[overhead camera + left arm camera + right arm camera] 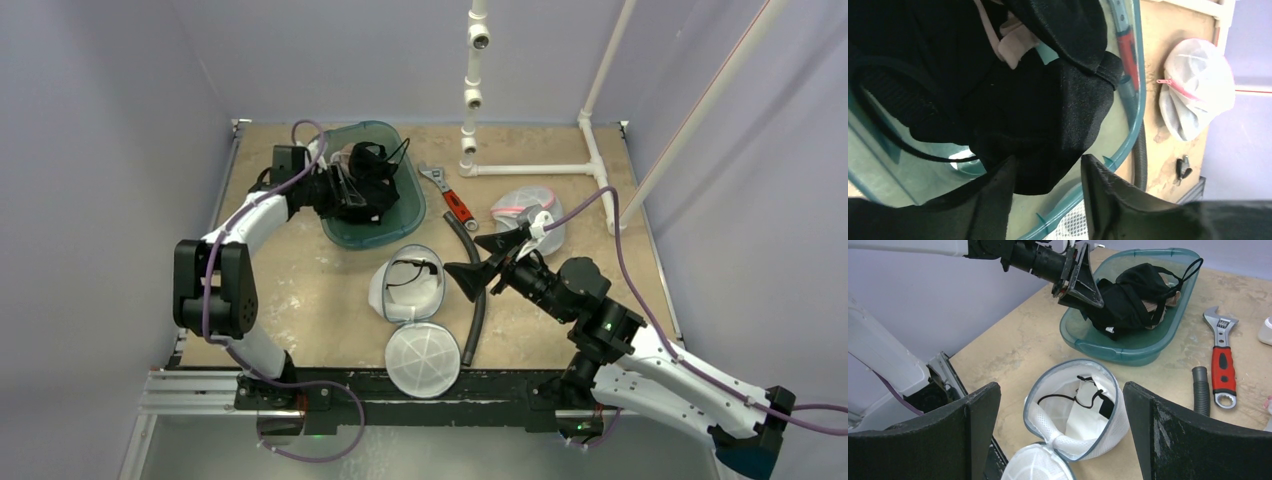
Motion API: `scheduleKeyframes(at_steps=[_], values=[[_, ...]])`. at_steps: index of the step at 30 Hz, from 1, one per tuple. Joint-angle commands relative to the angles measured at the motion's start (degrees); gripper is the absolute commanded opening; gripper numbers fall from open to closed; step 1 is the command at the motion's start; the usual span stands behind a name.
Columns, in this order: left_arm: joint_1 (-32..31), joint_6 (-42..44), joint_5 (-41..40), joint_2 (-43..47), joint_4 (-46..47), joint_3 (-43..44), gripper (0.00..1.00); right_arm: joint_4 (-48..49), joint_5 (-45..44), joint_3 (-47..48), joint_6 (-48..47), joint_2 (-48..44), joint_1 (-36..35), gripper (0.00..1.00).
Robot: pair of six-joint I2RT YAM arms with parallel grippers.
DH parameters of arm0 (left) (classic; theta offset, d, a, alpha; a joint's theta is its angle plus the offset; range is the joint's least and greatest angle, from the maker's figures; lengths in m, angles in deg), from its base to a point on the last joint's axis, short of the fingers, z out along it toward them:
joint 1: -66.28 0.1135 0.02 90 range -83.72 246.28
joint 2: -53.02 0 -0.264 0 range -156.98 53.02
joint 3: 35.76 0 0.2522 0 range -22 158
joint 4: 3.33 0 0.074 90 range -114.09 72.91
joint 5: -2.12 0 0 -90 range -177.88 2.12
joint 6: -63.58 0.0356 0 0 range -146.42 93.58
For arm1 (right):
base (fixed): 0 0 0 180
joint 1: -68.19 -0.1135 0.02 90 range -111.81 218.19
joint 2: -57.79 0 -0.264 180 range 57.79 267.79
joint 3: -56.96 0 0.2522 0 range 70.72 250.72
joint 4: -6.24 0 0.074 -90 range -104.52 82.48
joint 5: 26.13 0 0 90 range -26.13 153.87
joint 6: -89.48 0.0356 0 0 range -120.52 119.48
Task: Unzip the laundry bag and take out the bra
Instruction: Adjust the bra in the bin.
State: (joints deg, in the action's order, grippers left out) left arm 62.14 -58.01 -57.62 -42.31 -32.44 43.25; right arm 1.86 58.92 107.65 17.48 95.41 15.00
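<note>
The white mesh laundry bag [408, 285] lies unzipped at the table's middle, its round lid [423, 360] flipped toward the near edge. In the right wrist view the bag [1048, 425] holds a white piece with thin black straps [1083, 405]. A black bra [368, 170] lies piled in the teal basin [400, 215] with a beige garment under it. My left gripper [365, 200] is over the basin, open, with a black bra cup [1048, 125] hanging between its fingers [993, 200]. My right gripper [480, 258] is open and empty, just right of the bag [1060, 430].
A second white bag with a pink zipper [525, 210] lies at the back right. A red-handled wrench [455, 200] and a grey hose [478, 290] lie between basin and right arm. A white pipe frame [530, 168] stands at the back.
</note>
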Motion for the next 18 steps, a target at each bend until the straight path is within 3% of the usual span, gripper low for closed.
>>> scheduleKeyframes(at_steps=[1,6,9,10,15,18], values=[[0.1,4.7,-4.8,5.5,-2.9,2.2,0.54,2.8,0.3,-0.3,0.1,0.6,0.2,0.95],[0.1,8.9,-9.7,6.4,-10.1,11.5,0.58,2.4,0.2,-0.3,0.2,0.7,0.2,0.95],[0.2,6.2,-12.4,6.8,-9.2,13.7,0.54,2.1,0.1,-0.3,0.2,0.6,0.1,0.95],[0.1,3.9,-11.6,7.3,-6.1,12.1,0.51,2.2,0.1,-0.4,0.1,0.8,0.2,0.95],[-0.1,-18.0,2.2,4.8,26.3,0.8,0.26,2.2,-0.3,-0.1,0.2,1.8,0.2,0.95],[-1.8,-26.0,6.2,-0.3,35.9,-0.1,0.18,1.8,-0.4,0.0,0.1,2.0,0.2,0.95]])
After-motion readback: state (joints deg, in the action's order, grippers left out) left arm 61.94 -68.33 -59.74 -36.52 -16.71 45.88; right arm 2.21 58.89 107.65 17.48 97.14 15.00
